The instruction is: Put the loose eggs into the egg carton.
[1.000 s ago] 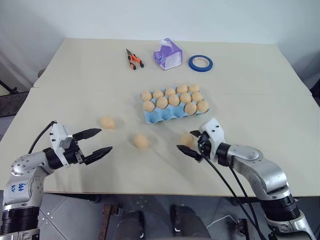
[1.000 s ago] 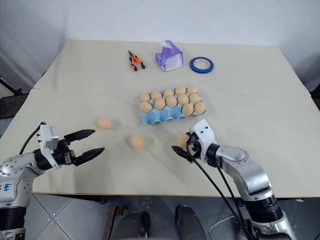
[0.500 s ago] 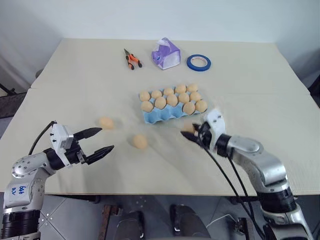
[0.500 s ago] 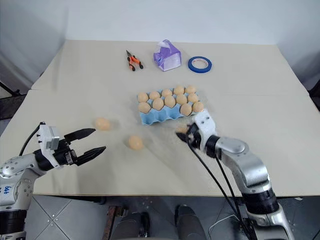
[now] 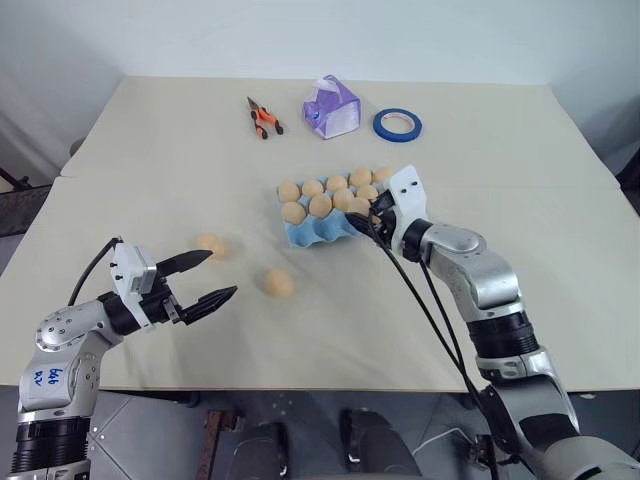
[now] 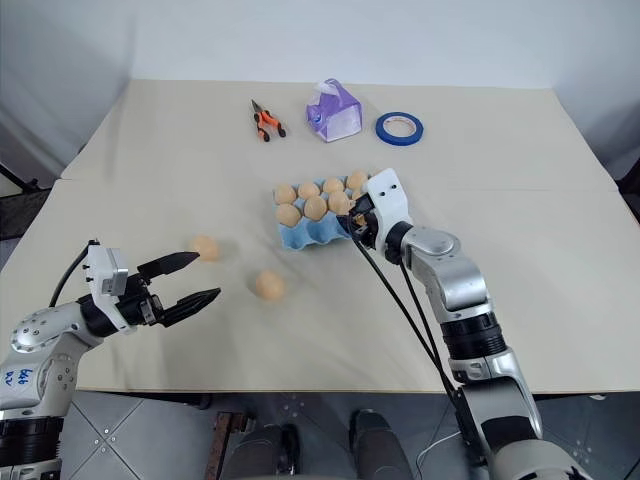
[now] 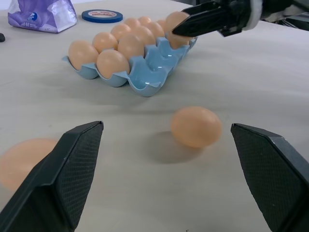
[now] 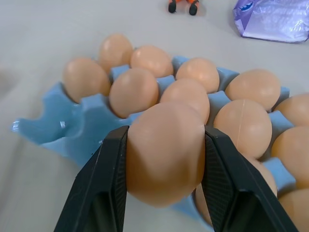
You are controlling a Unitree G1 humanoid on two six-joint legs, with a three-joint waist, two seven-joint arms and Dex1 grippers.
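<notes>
"Where did the job stand when you looked?"

"The right gripper [image 8: 164,159] had its two fingers closed on one egg [image 8: 164,152], carried just over the near edge of the blue egg carton [image 5: 312,232]. Ten eggs sat in the back two rows, and the front row of cups was bare except for two eggs at its right end. Two loose eggs lay on the table [image 5: 150,190] to the left of the carton, one [image 5: 279,283] nearer it and one [image 5: 210,245] farther out."

"And the left gripper [image 5: 205,279]?"

"Its fingers were spread wide with nothing between them, pointing toward those two eggs, the farther one just beyond its upper fingertip."

"How would you have finished the placement?"

"I'd have lined the egg over one empty front cup, well away from the seated eggs behind it, and lowered it until the cup took its weight before loosening the fingers. Letting go too high could bounce or crack it, I'd say. And the fingers need room to spread without nudging a neighbour, so a cup toward the open end looked safer."

"Any writing to read?"

"A blue scrawl on the left forearm [image 5: 42,376], maybe digits, too small to make out. The purple tissue pack [image 5: 331,106] had a pale printed patch I couldn't read. Small print inside the blue tape roll [image 5: 397,125], nothing on the orange-handled pliers [image 5: 263,117]."
</notes>
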